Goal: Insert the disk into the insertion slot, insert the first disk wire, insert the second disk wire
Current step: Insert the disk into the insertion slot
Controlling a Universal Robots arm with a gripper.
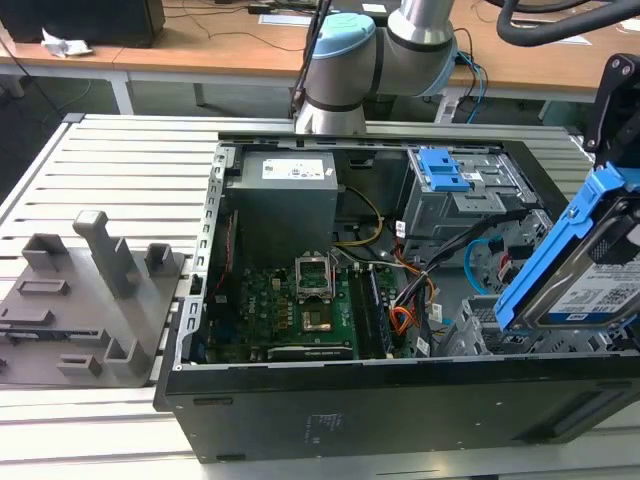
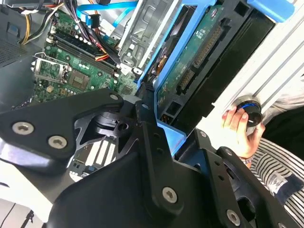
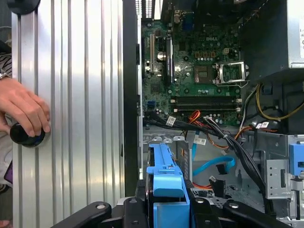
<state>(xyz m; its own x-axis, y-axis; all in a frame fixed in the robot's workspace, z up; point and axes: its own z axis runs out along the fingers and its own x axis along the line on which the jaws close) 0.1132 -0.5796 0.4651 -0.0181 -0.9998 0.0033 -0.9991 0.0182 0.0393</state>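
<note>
Ribbed aluminium table, wooden desks far behind. An open computer case lay on it, with grey fixture blocks at the exterior view's left.

Step in hand, as judged: the first of three, disk into slot.
- The disk hung over the case edge at the exterior view's right. It was steeply tilted and clear of the insertion slot, which sat near it, lower and further into the case.
- The gripper was clenched on the disk's blue frame.
- The light blue cable lay looped and loose inside the case, with what I took for the red-orange wires just beside it. With the disk outside the case, neither was plugged into it.

What the insertion calls for (judgement): bring the disk level with the slot's mouth and square its frame to the slot walls. The loose cables near the slot also have to stay out of the way.

Views compared:
- The exterior view gave the disk's tilt and its white label side.
- The second wrist view gave the other face: a green circuit board and the connector row.
- The first wrist view gave the frame edge-on, with the motherboard far beyond.
- Both wrist views caught a person's hand resting on a round black knob on the table outside the case.
</note>
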